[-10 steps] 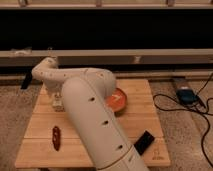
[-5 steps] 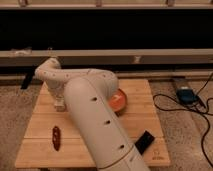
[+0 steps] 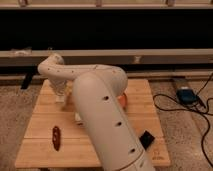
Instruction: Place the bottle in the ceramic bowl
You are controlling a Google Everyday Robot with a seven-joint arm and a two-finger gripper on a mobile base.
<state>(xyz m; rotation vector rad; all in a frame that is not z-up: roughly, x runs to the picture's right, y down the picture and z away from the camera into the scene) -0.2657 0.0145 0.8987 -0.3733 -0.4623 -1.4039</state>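
The orange-red ceramic bowl (image 3: 123,100) sits on the wooden table (image 3: 40,120) right of centre, mostly hidden behind my white arm (image 3: 102,115). My arm bends over the table's far left, and the gripper (image 3: 60,94) points down close to the tabletop there. It is well left of the bowl. I cannot make out the bottle as a separate thing. Something pale shows at the gripper's tip, and I cannot tell what it is.
A dark red-brown oblong object (image 3: 56,137) lies near the table's front left. A small black object (image 3: 146,140) lies at the front right. A pale item (image 3: 78,117) peeks out at the arm's left edge. A blue device (image 3: 186,95) with cables lies on the floor to the right.
The wrist and gripper have shifted slightly to the right and up over the table's far left. Nothing else on the table has moved.
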